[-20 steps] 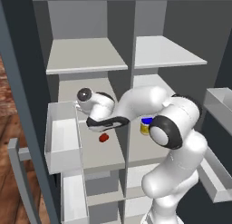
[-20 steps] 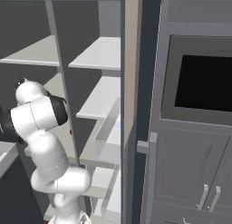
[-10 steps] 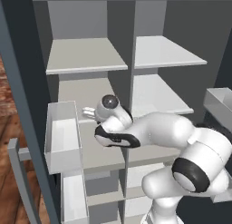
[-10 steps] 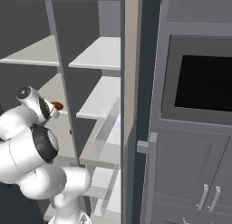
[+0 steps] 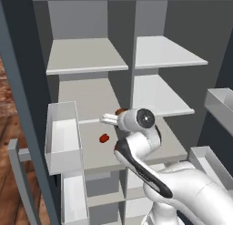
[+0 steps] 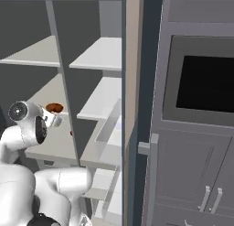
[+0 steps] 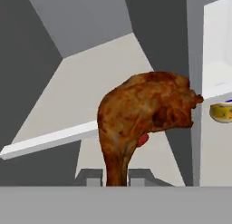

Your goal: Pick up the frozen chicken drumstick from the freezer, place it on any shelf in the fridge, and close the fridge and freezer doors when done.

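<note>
- In the hand view, your gripper is clamped on the thin end of the frozen chicken drumstick; the two dark fingertips sit on either side of the shank, and the bulbous end stands above them.
- In the left base view, the drumstick shows as a small brown piece just behind the wrist, at the divider between the two columns; it hangs above the board on which the small round red lump lies.
- In the right base view, the drumstick sits at the tip of the hand, in front of the left column and level with the second board from the top.
- The shelf, second from the top in the right-hand column, is bare on the part you can see; the drumstick is beside it, not on it.
- A yellow jar is partly visible at the right edge of the hand view, beyond the vertical divider.
- Both doors stand open; one edge with its grey bar handle shows at the lower left of the left base view.
- A door bin hangs pale and open beside the left column.
</note>
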